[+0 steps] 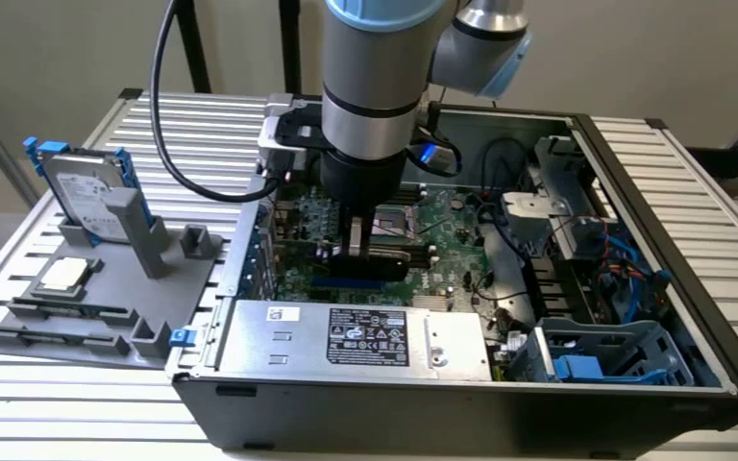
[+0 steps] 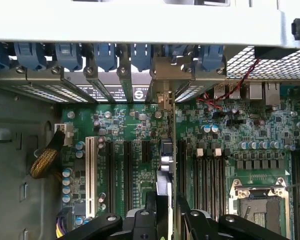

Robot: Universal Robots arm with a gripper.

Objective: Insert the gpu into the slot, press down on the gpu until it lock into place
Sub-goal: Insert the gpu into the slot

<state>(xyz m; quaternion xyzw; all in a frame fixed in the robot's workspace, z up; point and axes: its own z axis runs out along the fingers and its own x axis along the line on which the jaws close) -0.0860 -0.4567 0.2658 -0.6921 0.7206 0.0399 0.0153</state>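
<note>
fingers (image 2: 151, 207) stand closed, one on each side of the gpu (image 2: 166, 167), clamped on it. the card stands on edge over the motherboard (image 2: 225, 130) inside the case (image 1: 472, 423), around the middle of the counter. pressing well, i judge, means bearing straight down on the card's top edge, centred along its length, so neither end tips. the exterior view gives the blue slot (image 1: 341, 285) just beside the card's foot. the wrist view adds the card's line, square to the rear bracket (image 2: 162, 97). whether it is seated i cannot tell.
</note>
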